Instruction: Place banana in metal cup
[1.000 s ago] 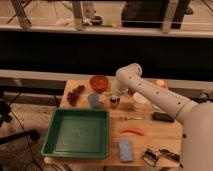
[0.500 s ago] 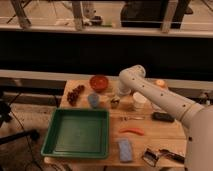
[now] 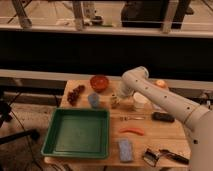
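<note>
Gripper (image 3: 116, 98) is lowered at 3 o'clock of blue-grey cup (image 3: 94, 100); grip state can't be told. Nothing seems carried; metal cup isn't made out. Grasping step judged still ahead; lining up for the grasp is called for.

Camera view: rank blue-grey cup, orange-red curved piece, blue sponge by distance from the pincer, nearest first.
Pincer sits mid-table, image-left of the white container.
1. Blue-grey cup, just image-left of it.
2. Orange-red curved piece, toward the camera.
3. Blue sponge, at the front edge.

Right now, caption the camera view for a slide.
Gripper low between blue-grey cup and white container on the wooden table.
</note>
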You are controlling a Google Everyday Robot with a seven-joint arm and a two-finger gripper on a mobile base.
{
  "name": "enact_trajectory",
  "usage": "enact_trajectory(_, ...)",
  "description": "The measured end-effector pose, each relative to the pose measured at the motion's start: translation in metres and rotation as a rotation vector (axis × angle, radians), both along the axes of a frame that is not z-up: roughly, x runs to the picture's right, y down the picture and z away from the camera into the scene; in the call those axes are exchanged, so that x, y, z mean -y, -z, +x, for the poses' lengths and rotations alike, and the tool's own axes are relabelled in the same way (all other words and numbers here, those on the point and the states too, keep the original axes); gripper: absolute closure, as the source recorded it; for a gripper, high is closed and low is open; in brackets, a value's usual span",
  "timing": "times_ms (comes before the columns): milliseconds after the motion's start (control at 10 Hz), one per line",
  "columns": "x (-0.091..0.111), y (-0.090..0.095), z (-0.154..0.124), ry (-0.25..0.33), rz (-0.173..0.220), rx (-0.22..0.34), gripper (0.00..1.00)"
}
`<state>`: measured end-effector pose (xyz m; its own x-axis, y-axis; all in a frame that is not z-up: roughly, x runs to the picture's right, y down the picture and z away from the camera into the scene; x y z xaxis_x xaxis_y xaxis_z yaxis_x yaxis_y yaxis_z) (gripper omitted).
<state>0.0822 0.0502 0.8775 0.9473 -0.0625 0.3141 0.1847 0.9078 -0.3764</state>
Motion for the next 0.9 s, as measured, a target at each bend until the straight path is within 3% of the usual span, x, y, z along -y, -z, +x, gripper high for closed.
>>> enact_trajectory(400,0.0,0.005,0.014,-0.016,0.012,-0.007,0.29)
enact_trajectory(500,0.004,0.011,0.019,-0.023,0.019,-0.006,0.28)
enact_trajectory(700,0.012,0.018,0.024,-0.028,0.026,-0.004,0.38)
enact_trajectory(900,0.011,0.019,0.031,-0.031,0.018,0.011,0.34)
